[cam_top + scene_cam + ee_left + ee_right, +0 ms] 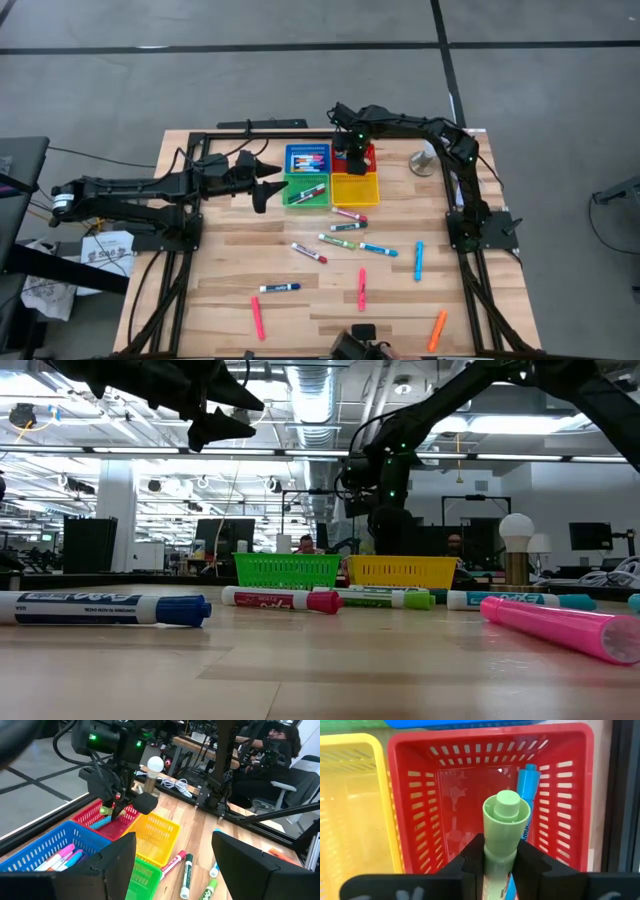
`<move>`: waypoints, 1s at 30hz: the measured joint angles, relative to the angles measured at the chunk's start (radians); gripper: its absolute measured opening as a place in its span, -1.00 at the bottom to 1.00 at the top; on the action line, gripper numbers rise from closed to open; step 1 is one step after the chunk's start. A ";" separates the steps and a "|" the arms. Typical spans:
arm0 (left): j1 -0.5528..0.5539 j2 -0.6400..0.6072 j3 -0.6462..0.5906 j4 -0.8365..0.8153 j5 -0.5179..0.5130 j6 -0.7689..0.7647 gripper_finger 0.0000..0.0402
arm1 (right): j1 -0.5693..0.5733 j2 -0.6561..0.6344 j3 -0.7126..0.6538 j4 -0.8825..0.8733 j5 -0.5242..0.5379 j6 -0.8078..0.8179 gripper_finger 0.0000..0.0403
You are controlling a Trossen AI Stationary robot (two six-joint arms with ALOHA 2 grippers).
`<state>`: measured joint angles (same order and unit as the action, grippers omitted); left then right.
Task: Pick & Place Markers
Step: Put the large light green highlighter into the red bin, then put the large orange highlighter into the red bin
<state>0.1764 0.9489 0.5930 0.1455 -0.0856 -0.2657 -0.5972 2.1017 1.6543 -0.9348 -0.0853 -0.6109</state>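
Looking down from the high view, the right tool [352, 152] hangs over the red basket [367, 157] at upper centre, while the left tool [268, 185] hovers left of the green basket [306, 192], its fingers spread apart. Loose markers [351, 243] lie scattered over the tabletop [220, 290] below the baskets. Low view now: a blue-capped marker [100, 608] lower left, a pink marker [560, 628] lower right. Left wrist view: the blue basket [45, 847] holds several markers. Right wrist view: the right tool is clamped on a light green marker [506, 825], upright above the red basket, where a blue marker [527, 782] lies inside.
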 joint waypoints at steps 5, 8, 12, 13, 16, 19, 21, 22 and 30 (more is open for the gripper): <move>0.002 0.000 0.000 0.000 0.000 0.000 0.30 | 0.000 0.000 0.000 0.000 0.000 -0.005 -0.67; 0.002 0.000 0.000 0.000 0.000 0.000 0.30 | 0.000 0.000 0.000 -0.001 -0.002 -0.018 -0.65; 0.002 0.000 0.000 0.000 0.000 0.000 0.30 | -0.001 0.000 0.000 0.000 -0.017 -0.019 -0.56; 0.002 0.000 0.000 0.000 0.000 0.000 0.30 | -0.001 0.000 0.000 0.000 -0.019 -0.019 -0.54; 0.002 0.000 0.000 0.000 0.000 0.000 0.30 | 0.000 0.000 0.000 0.000 -0.020 -0.019 -0.46; 0.002 0.000 0.000 0.000 0.000 0.000 0.30 | -0.001 0.000 0.000 0.000 -0.020 -0.019 -0.37; 0.002 0.000 0.000 0.000 0.000 0.000 0.30 | 0.000 -0.009 0.000 0.000 -0.020 -0.007 -0.34; 0.002 0.000 0.000 0.000 0.000 0.000 0.30 | 0.002 -0.015 0.002 -0.001 -0.020 0.008 -0.33; 0.001 0.000 0.000 0.000 0.000 -0.001 0.30 | 0.020 -0.157 0.074 -0.053 -0.082 0.135 -0.40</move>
<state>0.1776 0.9489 0.5926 0.1455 -0.0853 -0.2664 -0.5770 1.9448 1.7287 -0.9875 -0.1674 -0.4762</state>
